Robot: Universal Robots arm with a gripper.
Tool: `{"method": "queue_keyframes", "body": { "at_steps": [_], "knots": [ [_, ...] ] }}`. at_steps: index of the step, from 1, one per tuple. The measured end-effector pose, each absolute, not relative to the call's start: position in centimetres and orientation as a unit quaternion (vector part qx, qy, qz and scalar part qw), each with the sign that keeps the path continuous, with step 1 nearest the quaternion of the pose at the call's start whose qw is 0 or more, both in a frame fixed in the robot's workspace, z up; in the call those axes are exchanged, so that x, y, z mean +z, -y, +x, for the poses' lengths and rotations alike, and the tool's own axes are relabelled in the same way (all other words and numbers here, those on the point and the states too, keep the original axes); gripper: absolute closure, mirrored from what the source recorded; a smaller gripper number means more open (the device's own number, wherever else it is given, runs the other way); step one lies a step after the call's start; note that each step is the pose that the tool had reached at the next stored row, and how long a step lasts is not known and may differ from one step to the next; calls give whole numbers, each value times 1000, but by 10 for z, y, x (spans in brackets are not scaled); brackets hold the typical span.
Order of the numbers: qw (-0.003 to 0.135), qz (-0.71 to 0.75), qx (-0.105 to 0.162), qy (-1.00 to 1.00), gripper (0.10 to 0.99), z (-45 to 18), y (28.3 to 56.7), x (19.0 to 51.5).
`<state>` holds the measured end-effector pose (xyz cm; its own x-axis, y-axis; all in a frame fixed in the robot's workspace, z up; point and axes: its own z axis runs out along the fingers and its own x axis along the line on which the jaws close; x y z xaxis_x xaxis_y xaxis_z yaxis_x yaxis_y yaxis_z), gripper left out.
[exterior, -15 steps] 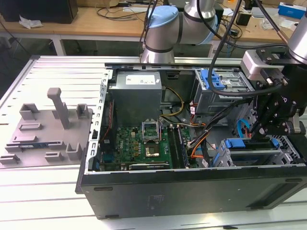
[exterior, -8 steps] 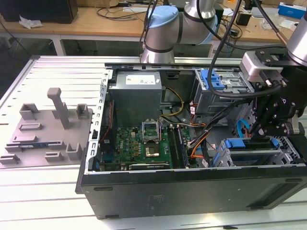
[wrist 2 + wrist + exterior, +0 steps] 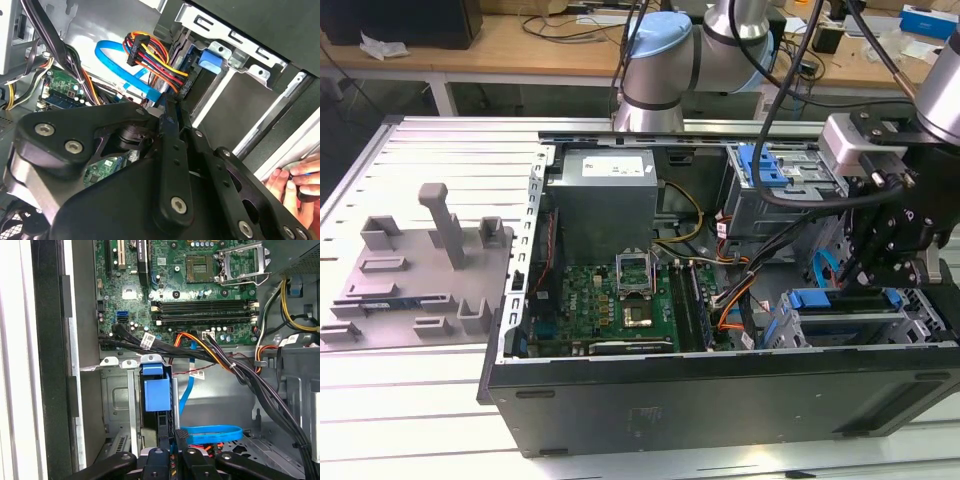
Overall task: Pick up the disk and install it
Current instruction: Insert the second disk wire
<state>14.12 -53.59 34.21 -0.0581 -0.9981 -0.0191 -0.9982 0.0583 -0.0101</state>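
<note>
In the exterior view, the gripper [image 3: 868, 275] is hanging over the drive bay at the exterior view's right end of the open computer case [image 3: 720, 400]. The disk [image 3: 840, 312] is sitting in that bay, its blue bracket uppermost, directly under the claw.

In the first wrist view, the disk is showing edge-on, with its blue frame running down between the fingertips. The claw is drawn narrow and is probably pinching the bracket's edge, though the linkage is hiding the actual contact. A flat blue cable [image 3: 210, 432] is looping just beside it, and the motherboard [image 3: 200, 285] is lying beyond.

In the second wrist view, a bundle of coloured power wires [image 3: 150, 55] is hanging close to the fingertips, and a person's hand [image 3: 295, 182] is resting at the case's edge.

The risks, as I judge them: the loose cables are crowding the bay and could be trapped or dragged, a slightly tilted bracket could jam against the cage rails, and the hand is sitting near the arm's working space.

The case is lying on a ribbed metal table [image 3: 420, 400] beside a grey fixture plate [image 3: 410, 270], and a cluttered wooden workbench [image 3: 520, 45] is standing behind.
</note>
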Motion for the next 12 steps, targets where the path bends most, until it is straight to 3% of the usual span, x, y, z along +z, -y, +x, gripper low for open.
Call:
{"method": "queue_keyframes", "body": {
  "at_steps": [5, 6, 8, 12],
  "knots": [
    [10, -688, 3, -726, 925, 141, 536, 340],
    [11, -688, 3, -725, 914, 141, 536, 340],
    [11, -688, 3, -725, 788, 141, 536, 353],
    [10, -688, 3, -725, 788, 141, 536, 373]
  ]
}}
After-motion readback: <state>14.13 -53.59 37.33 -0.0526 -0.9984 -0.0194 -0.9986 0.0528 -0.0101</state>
